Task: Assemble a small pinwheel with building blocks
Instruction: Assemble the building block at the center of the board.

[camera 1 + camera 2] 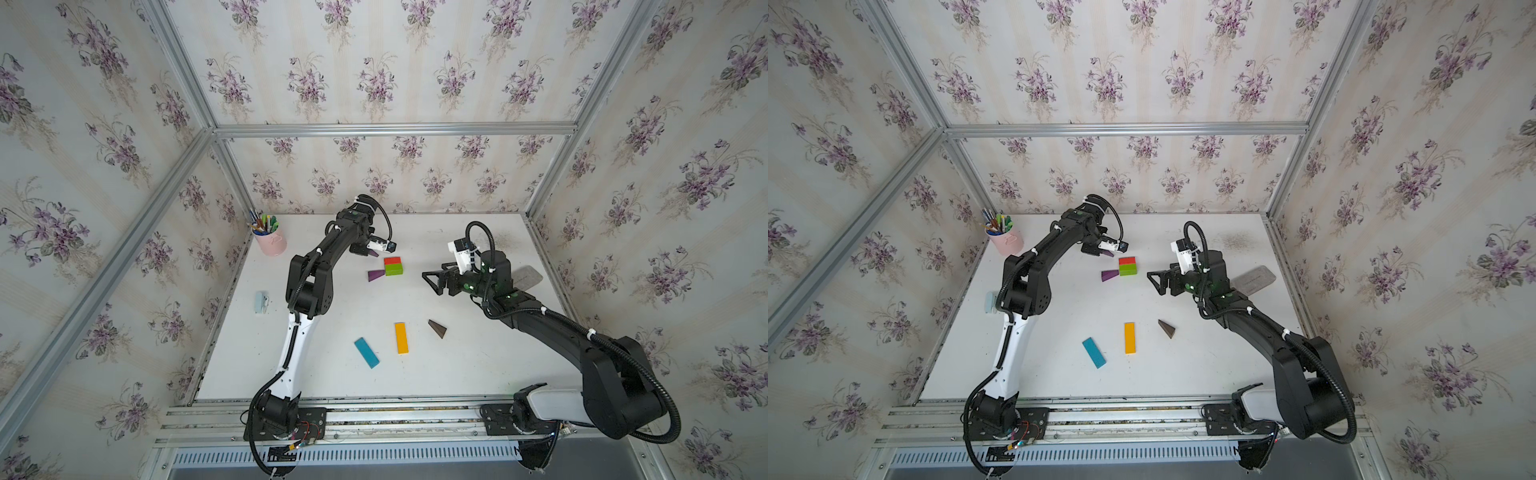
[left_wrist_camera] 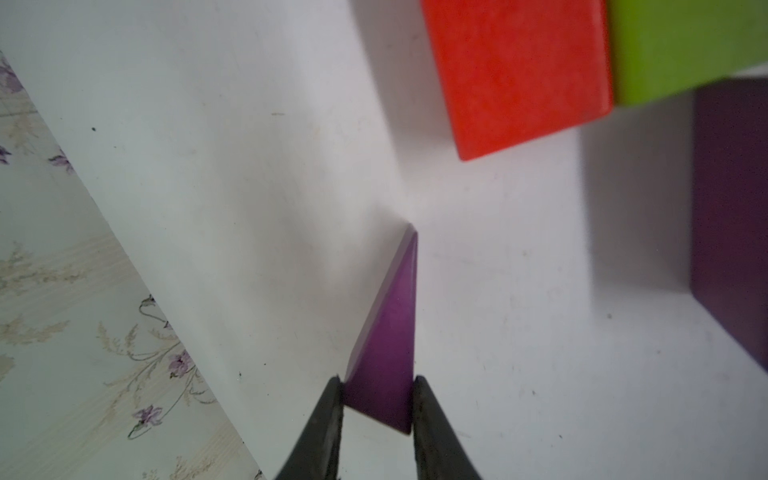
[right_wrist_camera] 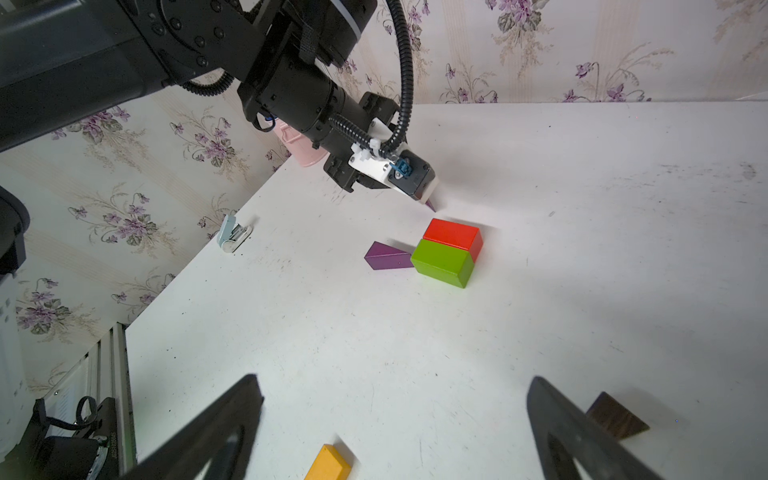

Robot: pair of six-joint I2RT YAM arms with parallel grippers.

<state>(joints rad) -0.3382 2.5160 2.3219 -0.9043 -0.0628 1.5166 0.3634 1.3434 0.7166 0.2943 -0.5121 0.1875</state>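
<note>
A red block point(image 1: 392, 261) and a green block point(image 1: 393, 269) lie side by side at the table's middle back, and a purple wedge point(image 1: 375, 275) lies against the green one's left end. My left gripper point(image 2: 378, 399) is shut on a second purple wedge point(image 2: 386, 353), held just over the table beside the red block point(image 2: 519, 75); from above only its tip point(image 1: 372, 252) shows. My right gripper point(image 3: 395, 399) hangs open and empty to the right of the blocks point(image 1: 430, 282). Nearer the front lie a blue bar point(image 1: 366, 352), an orange bar point(image 1: 401, 338) and a brown wedge point(image 1: 437, 328).
A pink cup of pens point(image 1: 270, 239) stands in the back left corner. A small pale blue stapler point(image 1: 261, 302) lies by the left edge. A grey flat case point(image 1: 525, 277) lies behind my right wrist. Wallpapered walls close three sides.
</note>
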